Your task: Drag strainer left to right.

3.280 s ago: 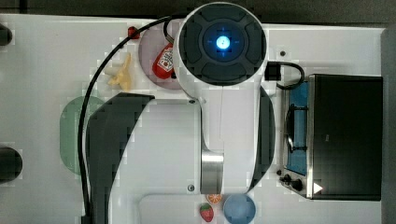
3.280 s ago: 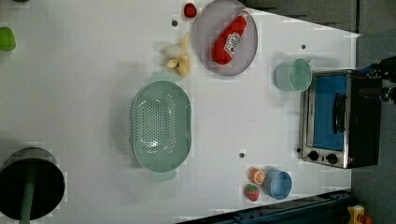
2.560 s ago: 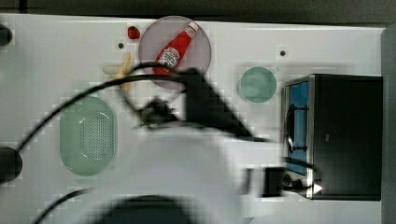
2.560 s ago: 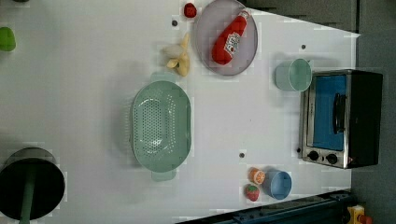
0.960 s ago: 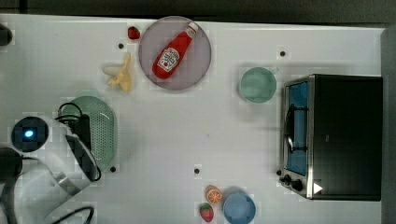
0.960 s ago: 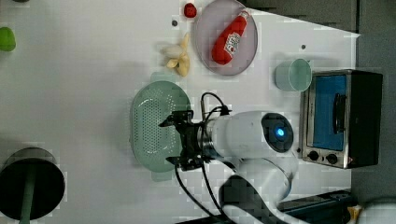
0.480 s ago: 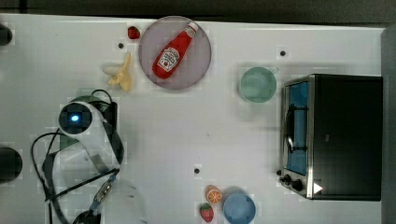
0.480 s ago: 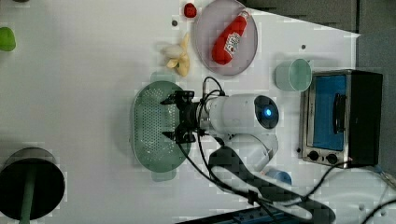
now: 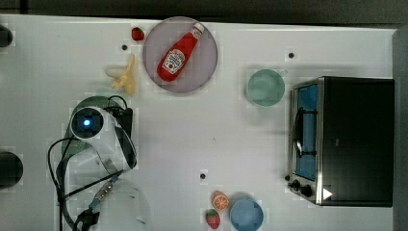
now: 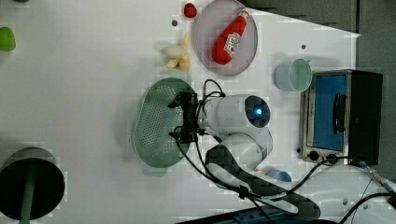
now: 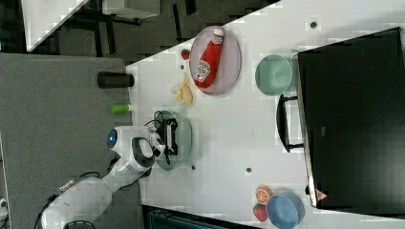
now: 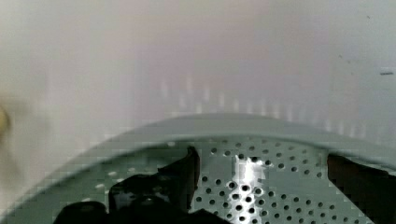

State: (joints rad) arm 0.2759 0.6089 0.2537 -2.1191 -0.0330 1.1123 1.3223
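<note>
pale mint-green oval plastic strainer [image 10: 156, 123], mid-left of the left view; the gripper [image 10: 183, 117] hangs wide open, empty, inside its basin, likely to hook the rim.

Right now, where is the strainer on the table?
The strainer lies toward the left view's left, just below the banana, with the open tool over its right side.

One strainer [image 10: 156, 123], one cup [image 9: 264, 87], one plate [image 9: 204, 62], one ketchup bottle [image 9: 179, 53], one toaster oven [image 9: 353, 141], one blue bowl [image 9: 246, 215].
</note>
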